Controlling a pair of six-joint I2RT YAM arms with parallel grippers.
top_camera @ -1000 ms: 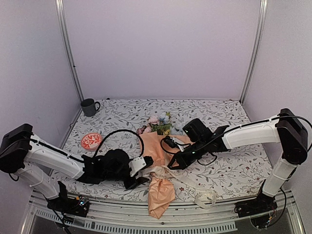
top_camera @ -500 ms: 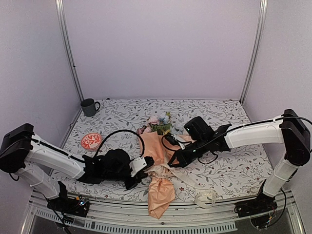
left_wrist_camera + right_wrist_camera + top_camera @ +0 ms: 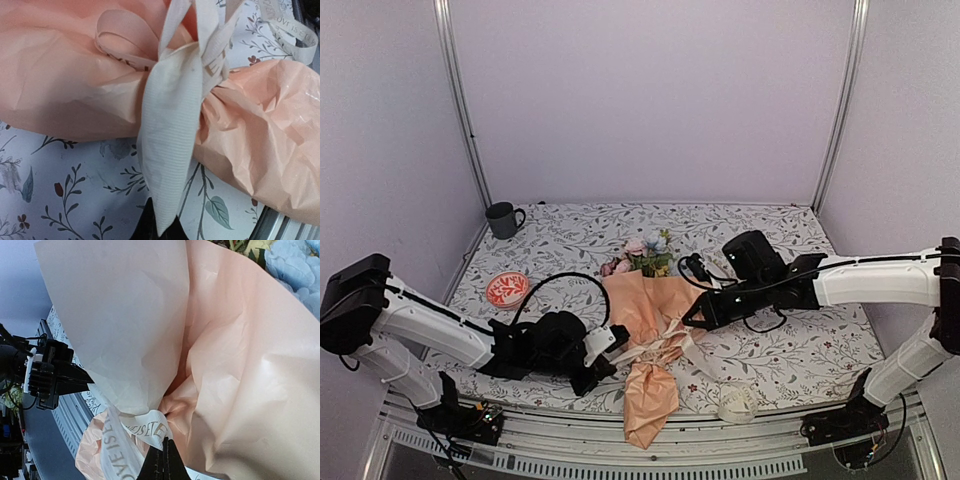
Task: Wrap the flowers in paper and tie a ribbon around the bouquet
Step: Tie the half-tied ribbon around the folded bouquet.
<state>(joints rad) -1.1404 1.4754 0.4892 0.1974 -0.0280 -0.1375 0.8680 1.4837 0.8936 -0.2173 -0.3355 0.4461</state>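
Note:
The bouquet lies mid-table, its flowers (image 3: 645,255) pointing away and the peach paper (image 3: 638,305) wrapped round the stems. The cream ribbon (image 3: 665,345) crosses the pinched neck of the paper, and its loose end is heaped at the front (image 3: 740,403). My left gripper (image 3: 608,358) sits left of the neck, shut on one ribbon strand (image 3: 170,145) that runs taut into its jaws (image 3: 163,232). From the right of the neck, my right gripper (image 3: 693,318) is shut on the printed ribbon strand (image 3: 147,427) at its tips (image 3: 165,452). Paper (image 3: 240,365) fills that view; a blue bloom (image 3: 295,265) shows at its top right.
A dark mug (image 3: 503,218) stands at the back left. A red-and-white dish (image 3: 507,289) lies left of the bouquet. The paper's tail (image 3: 650,400) hangs over the table's front edge (image 3: 570,400). Black cables (image 3: 560,275) loop over my left arm.
My left gripper closed on a ribbon strand and drew slightly down and toward the front. My right arm pulled its strand to the right and up, tightening the ribbon around the paper's neck.

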